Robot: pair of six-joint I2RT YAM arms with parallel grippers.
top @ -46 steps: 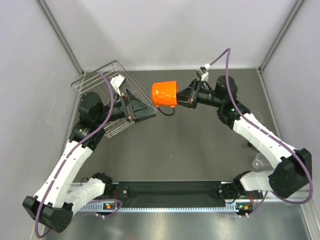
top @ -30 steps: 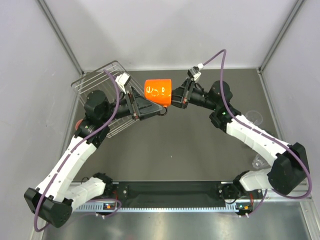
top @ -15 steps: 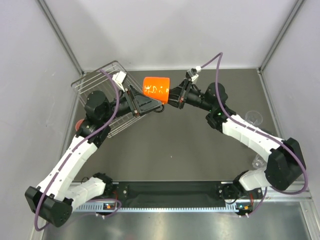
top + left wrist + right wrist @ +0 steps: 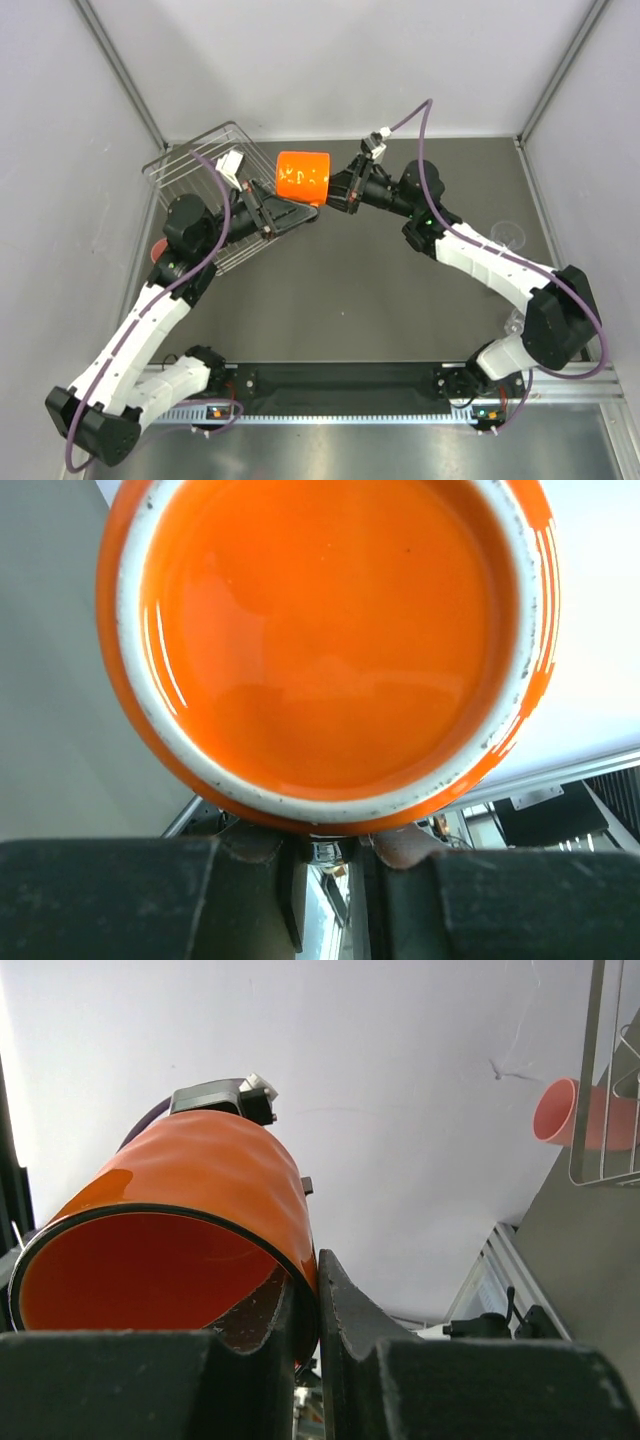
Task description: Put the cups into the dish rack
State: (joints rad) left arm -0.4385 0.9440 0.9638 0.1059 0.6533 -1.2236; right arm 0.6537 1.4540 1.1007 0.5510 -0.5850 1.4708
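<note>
Mug's drifted left and toward the back over the last second and a half. The right arm has stretched out and brought it up against the left arm, near the rack's corner.

Closest to the bases, one clear tumbler (image 4: 514,322) and then a second tumbler (image 4: 510,232) stand well behind the right claw (image 4: 336,190), back along its own arm. Neither is loaded yet.

That claw is clenched on the orange mug (image 4: 303,176), with one finger inside the rim and one outside, pinching the wall. The mug hangs sideways in the air with its mouth facing that claw.

The left claw (image 4: 328,852) is just across from it at the mug's base end. The orange bottom fills its wrist view, and its fingers sit close together at the lower edge. I can't tell whether it's actually got hold of anything.

Just past the left claw, on its far side, is the dish rack (image 4: 200,160).

To me this looks like a handover, or at least a steadying touch before the drop-off. A rim pinch on glazed ceramic is a slippery hold, so I'd go slow and keep the mug from swinging. I wouldn't let the right claw release until the left one clearly has it firmly. Then lift it over the wire wall and rest it on the grid before opening.
</note>
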